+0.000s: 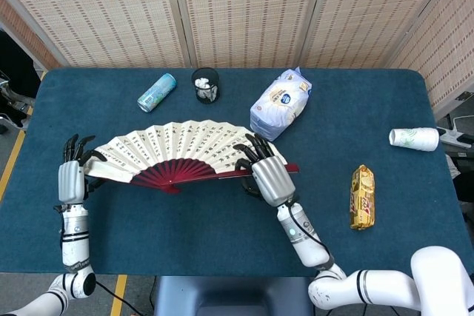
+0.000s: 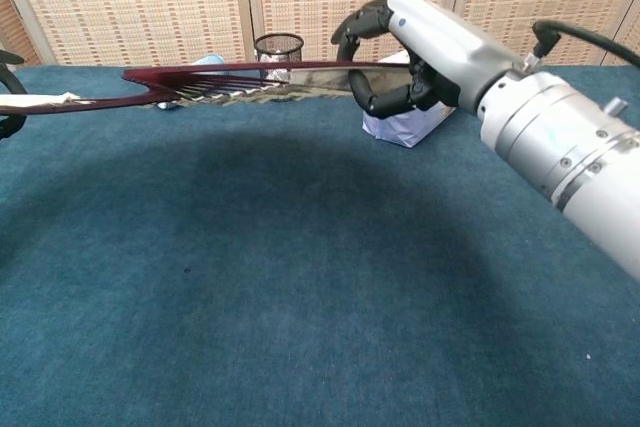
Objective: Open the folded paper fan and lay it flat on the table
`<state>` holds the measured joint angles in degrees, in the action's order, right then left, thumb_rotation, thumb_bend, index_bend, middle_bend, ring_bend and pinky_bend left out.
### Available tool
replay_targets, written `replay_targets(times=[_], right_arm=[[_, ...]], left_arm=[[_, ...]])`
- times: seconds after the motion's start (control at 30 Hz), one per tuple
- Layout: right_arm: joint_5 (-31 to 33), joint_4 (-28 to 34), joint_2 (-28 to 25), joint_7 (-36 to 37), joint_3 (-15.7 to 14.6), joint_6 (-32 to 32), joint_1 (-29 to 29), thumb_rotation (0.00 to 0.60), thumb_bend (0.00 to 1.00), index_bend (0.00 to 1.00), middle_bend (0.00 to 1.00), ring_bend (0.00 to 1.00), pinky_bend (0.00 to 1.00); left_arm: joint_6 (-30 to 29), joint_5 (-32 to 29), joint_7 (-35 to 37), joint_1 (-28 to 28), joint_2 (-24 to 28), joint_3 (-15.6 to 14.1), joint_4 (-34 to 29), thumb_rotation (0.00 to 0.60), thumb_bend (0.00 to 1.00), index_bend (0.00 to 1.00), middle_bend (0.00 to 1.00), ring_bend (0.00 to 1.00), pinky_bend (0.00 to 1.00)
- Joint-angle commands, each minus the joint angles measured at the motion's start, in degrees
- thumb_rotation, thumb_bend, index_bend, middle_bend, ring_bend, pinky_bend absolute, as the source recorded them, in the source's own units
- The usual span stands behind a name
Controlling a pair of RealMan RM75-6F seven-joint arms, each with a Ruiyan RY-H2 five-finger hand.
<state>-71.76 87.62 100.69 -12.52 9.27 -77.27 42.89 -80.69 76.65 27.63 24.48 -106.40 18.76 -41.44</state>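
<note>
The paper fan (image 1: 181, 155) is spread wide open, with cream leaves covered in writing and dark red ribs. In the chest view the fan (image 2: 230, 82) shows edge-on and level, held above the table with its shadow on the cloth below. My right hand (image 1: 268, 175) grips the fan's right end rib, fingers curled around it (image 2: 400, 52). At the far left, my left hand (image 1: 72, 175) holds the other end, and only a sliver of that hand (image 2: 8, 97) shows at the chest view's edge.
Behind the fan lie a blue-green can (image 1: 156, 92), a black mesh cup (image 1: 205, 84) and a white bag (image 1: 280, 103). A yellow snack packet (image 1: 362, 196) and a tipped paper cup (image 1: 414, 138) lie to the right on the blue tabletop (image 1: 222, 234).
</note>
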Motion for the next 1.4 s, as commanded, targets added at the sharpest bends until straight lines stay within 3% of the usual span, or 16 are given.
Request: replay_targets(times=[0.03, 0.2, 0.43, 0.47, 0.6, 0.67, 0.8, 0.9, 1.2, 1.33, 1.4], right_arm=[[0.7, -4.3, 3.2, 3.3, -0.5, 0.2, -2.3, 0.6, 0.7, 0.6, 0.2, 0.0, 0.01], [-1.0, -8.2, 5.2, 4.9, -1.9, 1.4, -3.7, 0.6, 0.7, 0.59, 0.2, 0.0, 0.01], [-3.9, -8.3, 5.5, 3.5, -4.1, 1.3, -5.4, 0.6, 0.7, 0.52, 0.19, 0.0, 0.01], [-4.0, -8.2, 5.5, 3.4, -4.2, 1.3, -5.5, 0.6, 0.7, 0.48, 0.19, 0.0, 0.01], [-5.1, -6.9, 3.8, -1.4, -7.5, 2.2, -7.1, 0.6, 0.67, 0.06, 0.14, 0.0, 0.01], [-3.5, -4.7, 2.5, -4.9, -8.0, 3.9, -7.6, 0.6, 0.58, 0.0, 0.08, 0.0, 0.0], [1.5, -1.2, 0.2, -13.1, -8.3, 7.5, -8.1, 0.6, 0.25, 0.0, 0.0, 0.0, 0.0], [5.4, 1.8, -1.5, -18.4, -8.1, 9.8, -8.1, 0.6, 0.13, 0.0, 0.0, 0.0, 0.0], [12.0, 11.8, -8.7, -29.1, -8.1, 14.0, -6.3, 0.6, 0.04, 0.0, 0.0, 0.0, 0.0], [9.5, 17.4, -13.7, -28.8, -8.9, 11.0, -7.8, 0.6, 0.04, 0.0, 0.0, 0.0, 0.0], [6.0, 19.9, -17.1, -27.5, -10.5, 7.9, -9.9, 0.6, 0.03, 0.0, 0.0, 0.0, 0.0]], left_arm=[[1.0, -0.5, 1.5, -0.1, -0.8, -0.5, 3.1, 0.6, 0.64, 0.71, 0.18, 0.0, 0.0], [3.4, -0.7, 2.7, -0.1, -2.6, -1.8, 9.7, 0.6, 0.63, 0.63, 0.17, 0.0, 0.0], [6.3, 0.8, 1.7, -0.6, -3.9, -5.1, 15.8, 0.6, 0.58, 0.36, 0.12, 0.0, 0.0], [6.4, 0.9, 1.6, -0.6, -4.0, -5.3, 16.0, 0.6, 0.58, 0.34, 0.11, 0.0, 0.0], [9.7, 2.7, -1.0, -2.3, -4.1, -9.0, 19.2, 0.6, 0.51, 0.04, 0.01, 0.0, 0.0], [11.0, 3.2, -1.7, -2.9, -3.9, -10.1, 19.5, 0.6, 0.48, 0.01, 0.0, 0.0, 0.0], [13.3, 3.1, -2.6, -3.6, -3.2, -10.9, 19.3, 0.6, 0.46, 0.0, 0.0, 0.0, 0.0], [15.1, 3.5, -3.9, -3.8, -2.0, -11.8, 18.8, 0.6, 0.45, 0.0, 0.0, 0.0, 0.0], [16.5, 4.0, -3.9, -3.8, 5.4, -12.4, 9.5, 0.6, 0.43, 0.0, 0.0, 0.0, 0.0], [12.6, 5.3, -0.6, -5.2, 12.6, -12.7, -2.3, 0.6, 0.42, 0.0, 0.0, 0.0, 0.0], [9.1, 7.2, 1.0, -6.6, 18.3, -13.5, -11.5, 0.6, 0.41, 0.0, 0.0, 0.0, 0.0]])
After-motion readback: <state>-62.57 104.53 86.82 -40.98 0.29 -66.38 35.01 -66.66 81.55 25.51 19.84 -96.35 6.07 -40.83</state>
